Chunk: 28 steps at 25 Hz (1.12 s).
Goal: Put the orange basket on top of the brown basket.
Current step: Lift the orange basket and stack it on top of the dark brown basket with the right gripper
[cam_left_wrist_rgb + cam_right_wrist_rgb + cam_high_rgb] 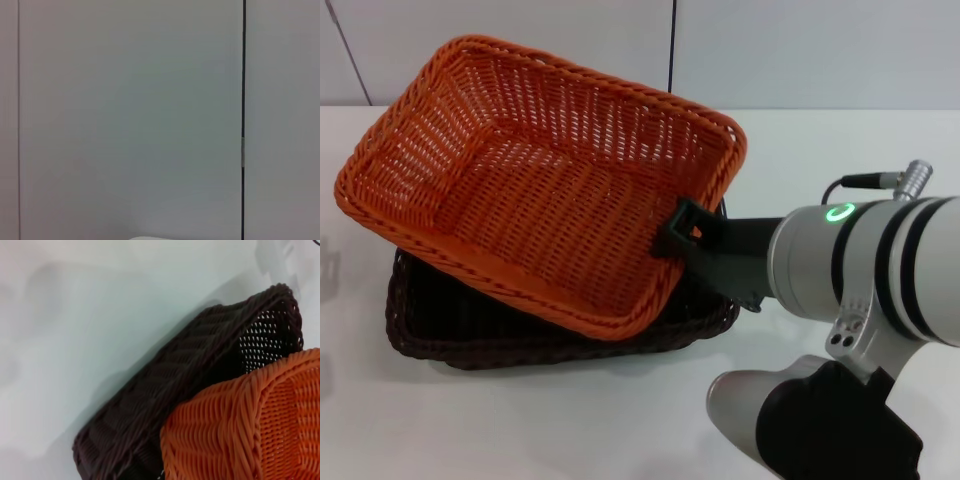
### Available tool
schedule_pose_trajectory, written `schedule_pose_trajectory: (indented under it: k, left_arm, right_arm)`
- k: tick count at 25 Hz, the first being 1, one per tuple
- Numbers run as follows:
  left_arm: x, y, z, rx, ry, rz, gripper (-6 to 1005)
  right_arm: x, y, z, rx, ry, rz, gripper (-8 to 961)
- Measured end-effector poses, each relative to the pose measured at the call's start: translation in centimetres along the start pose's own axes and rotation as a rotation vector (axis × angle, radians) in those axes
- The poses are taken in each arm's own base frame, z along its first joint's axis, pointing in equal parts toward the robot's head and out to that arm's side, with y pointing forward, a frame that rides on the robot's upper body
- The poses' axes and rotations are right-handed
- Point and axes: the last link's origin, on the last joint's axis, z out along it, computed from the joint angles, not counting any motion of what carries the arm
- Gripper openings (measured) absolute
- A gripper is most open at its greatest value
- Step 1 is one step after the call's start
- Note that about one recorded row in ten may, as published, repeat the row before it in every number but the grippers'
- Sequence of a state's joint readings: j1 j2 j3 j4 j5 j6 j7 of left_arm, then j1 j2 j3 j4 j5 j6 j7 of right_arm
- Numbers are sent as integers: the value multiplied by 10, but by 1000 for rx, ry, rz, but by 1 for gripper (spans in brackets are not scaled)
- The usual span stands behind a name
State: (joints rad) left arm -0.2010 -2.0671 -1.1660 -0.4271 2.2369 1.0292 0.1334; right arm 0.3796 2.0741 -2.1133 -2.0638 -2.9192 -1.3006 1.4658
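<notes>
The orange basket (545, 180) is rectangular, woven in a tight wicker pattern with a thick braided rim and sloping sides whose weave opens into small gaps near the top. It sits tilted over the brown basket (450, 325), skewed against it, so the far left corner rides high and the near long rim overhangs the brown one's interior. The brown basket is the same shape and weave in dark chocolate, and lies flat on the smooth white table (570, 430), in the middle of the surface. Only its near, left and right rims show from under the orange one.

The right gripper (682, 228) comes in from the table's right side and is clamped narrowly on the orange basket's right-hand short rim, one dark finger hooked over the braid. Behind it the arm's wrist is a pale grey cylinder with a green ring light.

From the right wrist, the orange basket (250, 430) overlaps the brown basket (165, 395), whose open-weave side shows light through it.

The left arm appears in none of the views; its wrist camera faces a plain white wall (130, 120).
</notes>
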Motion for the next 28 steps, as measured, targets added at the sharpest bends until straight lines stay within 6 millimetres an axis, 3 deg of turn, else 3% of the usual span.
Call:
schedule_pose_trajectory:
  k: [14,23,28]
  left_arm:
    - [1,2,2,-2,1,-6,709]
    - [-3,7,9,-23,-41,15,709]
    - [-2,9,12,-29,-38,19,709]
  right_arm:
    - [1,35,3,-22,10,170,318]
    - [-9,43,1,-19,-7,252,496]
    - [-8,31,1,112,6,276,584]
